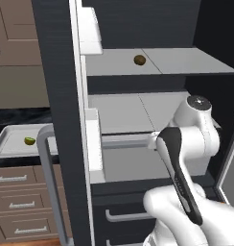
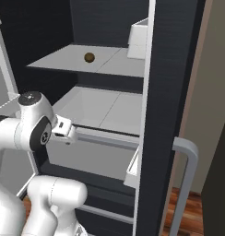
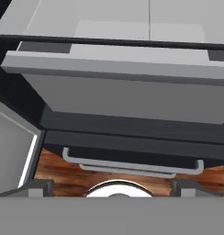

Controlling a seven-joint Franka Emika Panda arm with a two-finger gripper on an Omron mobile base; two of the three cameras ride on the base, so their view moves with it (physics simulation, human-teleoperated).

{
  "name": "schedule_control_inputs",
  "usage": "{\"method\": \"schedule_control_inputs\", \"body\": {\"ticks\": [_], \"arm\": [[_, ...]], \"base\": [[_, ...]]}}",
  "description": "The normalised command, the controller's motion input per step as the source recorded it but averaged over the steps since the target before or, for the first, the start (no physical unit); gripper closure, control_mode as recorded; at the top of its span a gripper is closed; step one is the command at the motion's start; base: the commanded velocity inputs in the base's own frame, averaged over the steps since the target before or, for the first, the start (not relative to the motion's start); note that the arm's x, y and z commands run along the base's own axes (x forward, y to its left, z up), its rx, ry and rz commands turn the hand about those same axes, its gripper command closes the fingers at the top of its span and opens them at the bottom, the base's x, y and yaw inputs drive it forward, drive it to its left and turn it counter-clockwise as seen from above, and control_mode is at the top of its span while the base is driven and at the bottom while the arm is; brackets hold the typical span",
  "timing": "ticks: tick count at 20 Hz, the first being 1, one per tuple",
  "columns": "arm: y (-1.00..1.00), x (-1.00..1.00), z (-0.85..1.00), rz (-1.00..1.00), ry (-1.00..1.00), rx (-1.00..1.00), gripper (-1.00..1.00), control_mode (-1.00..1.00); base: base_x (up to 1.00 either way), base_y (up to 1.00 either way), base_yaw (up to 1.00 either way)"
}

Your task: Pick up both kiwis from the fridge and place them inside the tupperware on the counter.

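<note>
1. Gripper [image 3: 112, 186], nearest the hand camera: the two dark finger tips stand wide apart with nothing between them, aimed at the lower front of the open fridge [image 1: 59, 72].
2. Tupperware [image 1: 6, 139], on the black counter [image 1: 18, 116] to the left: the yellow-green kiwi [image 1: 29, 141] already lies inside it, so half the task appears complete.
3. Brown kiwi [image 1: 139, 60], farthest away: it rests alone on the upper fridge shelf [image 1: 186, 62], well above the hand. Remaining, by this reading: reach up, grasp it, carry it to the tupperware.
</note>
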Motion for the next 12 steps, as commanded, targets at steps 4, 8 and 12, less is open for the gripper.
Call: {"method": "schedule_control_inputs", "body": {"ticks": [4,8,12], "arm": [[-0.03,0.63,0.70,0.17,-0.04,-0.01,-1.00,-1.00],[0.00,0.48,0.82,0.02,-0.21,-0.12,-1.00,-1.00],[-0.03,0.36,0.67,0.00,-0.33,-0.33,-1.00,-1.00]], "base": [[0.00,0.00,0.00],[0.00,0.00,0.00],[0.00,0.00,0.00]]}}
